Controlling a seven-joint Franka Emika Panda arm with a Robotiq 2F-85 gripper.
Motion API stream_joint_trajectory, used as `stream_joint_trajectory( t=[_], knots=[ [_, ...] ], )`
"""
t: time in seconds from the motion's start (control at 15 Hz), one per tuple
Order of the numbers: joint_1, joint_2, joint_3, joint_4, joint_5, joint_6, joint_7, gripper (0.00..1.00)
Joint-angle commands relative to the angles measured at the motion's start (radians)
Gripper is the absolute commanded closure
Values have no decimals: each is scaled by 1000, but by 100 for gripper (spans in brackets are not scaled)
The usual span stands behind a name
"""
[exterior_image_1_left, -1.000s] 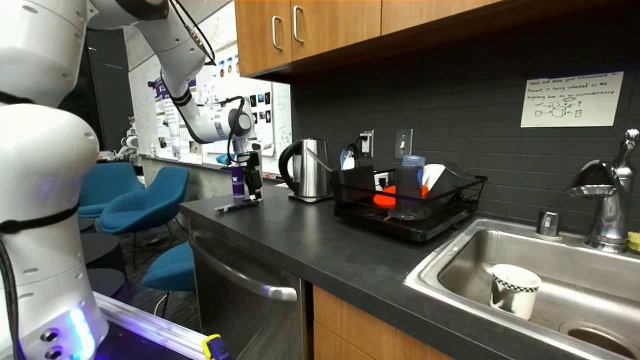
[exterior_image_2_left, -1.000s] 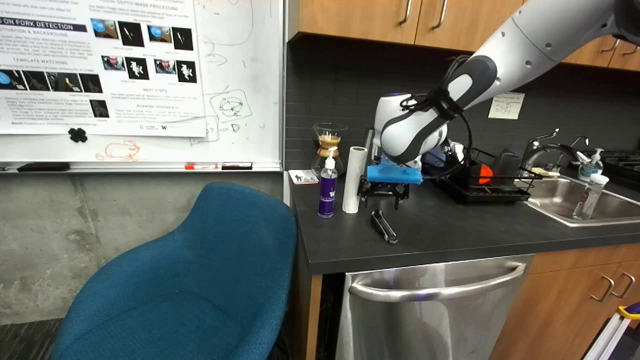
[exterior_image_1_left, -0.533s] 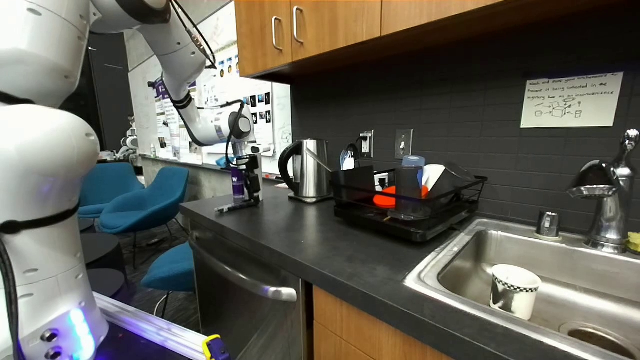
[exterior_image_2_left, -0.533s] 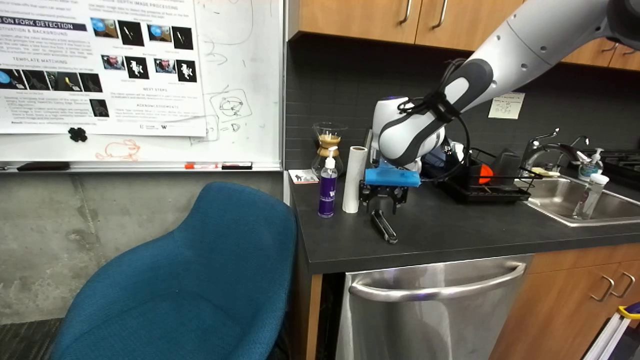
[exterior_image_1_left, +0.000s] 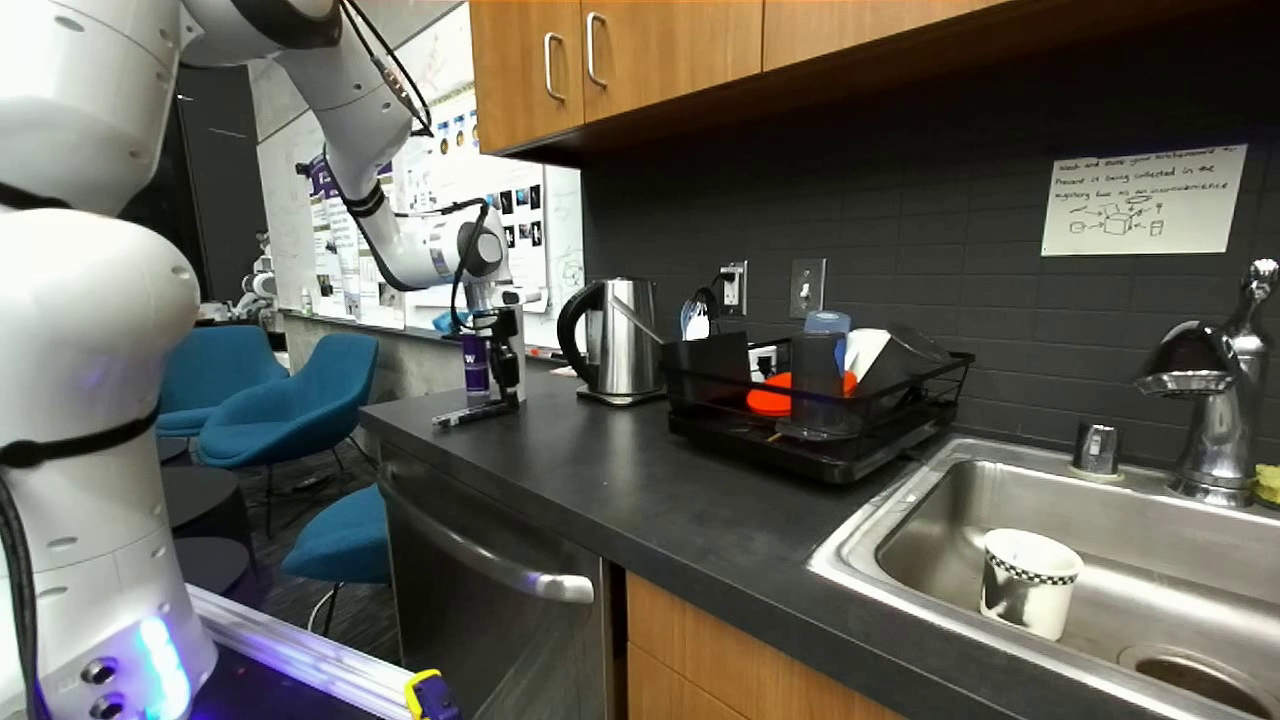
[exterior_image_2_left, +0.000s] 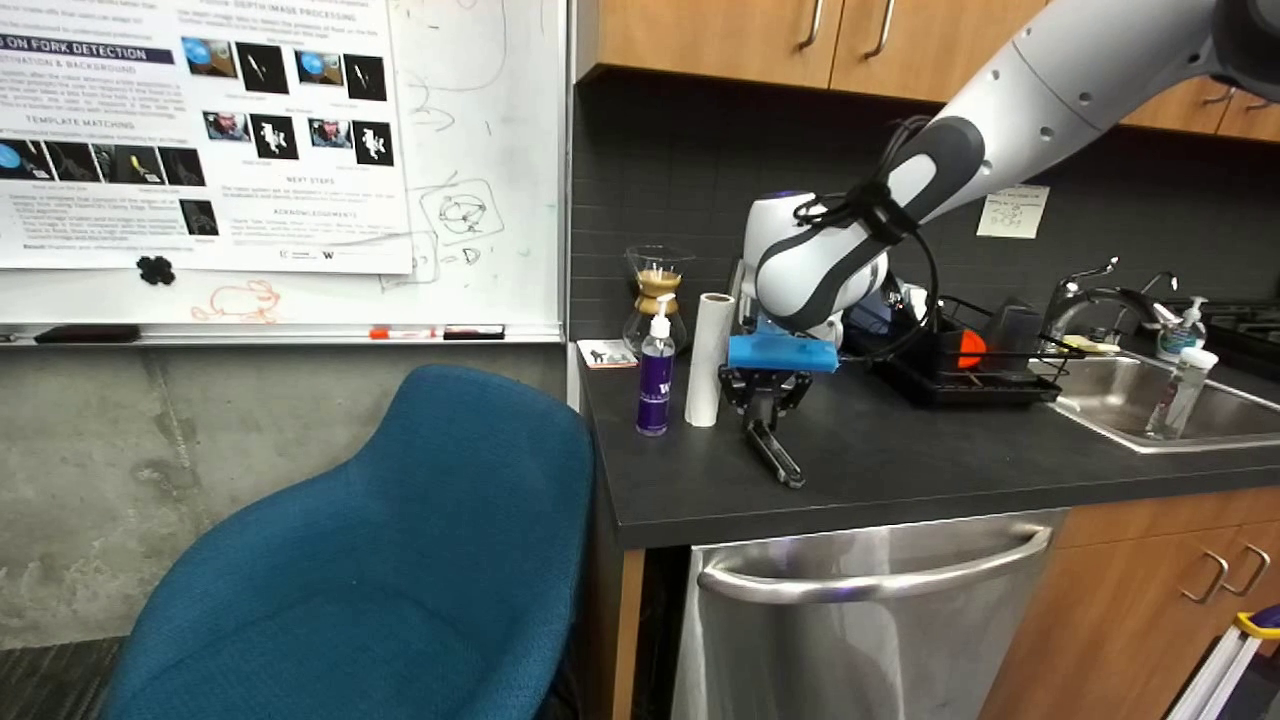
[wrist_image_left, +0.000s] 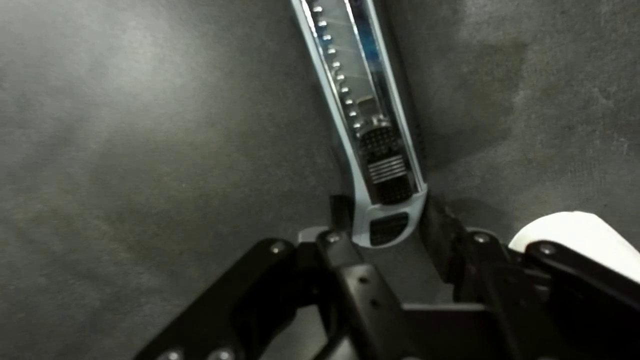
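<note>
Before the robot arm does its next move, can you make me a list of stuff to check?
1. Gripper on the knife: ok, with its fingers on both sides of one end.
2. Grip firm: cannot tell; the pictures don't show how tight it is.
3. Sharp end tucked in: cannot tell; the knife's far end is cut off in the wrist view and tiny elsewhere.
4. Knife resting on the counter: ok.
5. Space by the paper roll: not ok, I'd say; it stands close beside the gripper.
6. Bottle standing up: ok.
</note>
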Motion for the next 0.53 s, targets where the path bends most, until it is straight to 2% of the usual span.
stream_joint_trajectory(
  t=[0.0, 0.47],
  knots=[
    [8, -2, -6, 11, 20, -14, -1, 85],
    [-39, -79, 27, -29, 203, 52, -179, 85]
  ],
)
